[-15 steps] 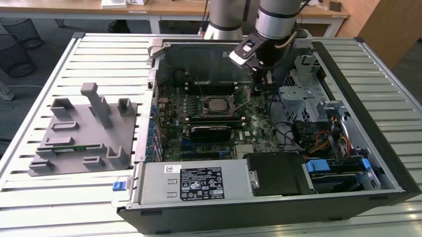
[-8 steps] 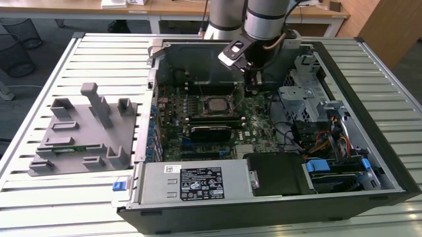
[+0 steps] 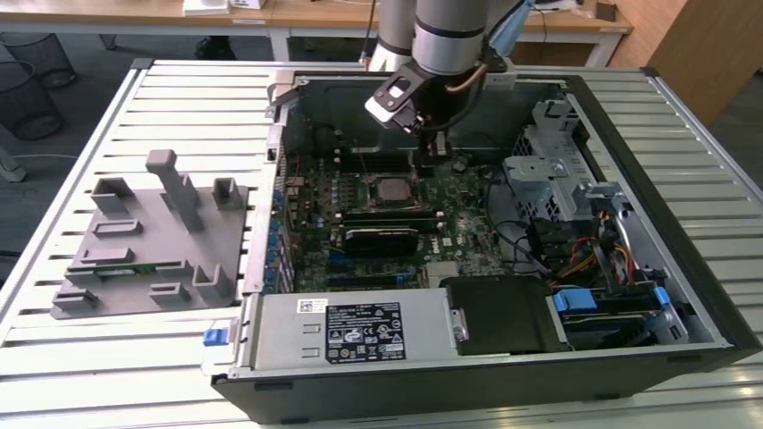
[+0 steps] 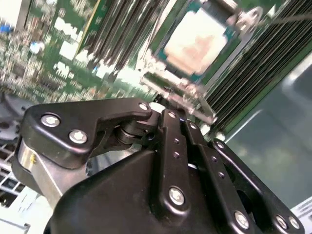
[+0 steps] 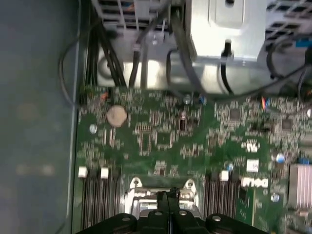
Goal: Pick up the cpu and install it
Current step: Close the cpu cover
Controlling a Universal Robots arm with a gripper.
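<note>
On the motherboard [image 3: 459,192], the cpu [image 3: 394,189] already lies seated in place.
Above the motherboard, just beside the cpu, the gripper [image 3: 431,147] hangs closed and empty; placement looks done.

Cpu [image 3: 394,189]: one small, flat, square chip with a silvery-grey metal top plate. It lies level, plate up, inside the socket frame [image 3: 417,205] on the green motherboard [image 3: 460,191], between two banks of memory slots [image 3: 379,162]. In the second wrist view the cpu [image 4: 195,41] looks pale with a green edge.
</note>
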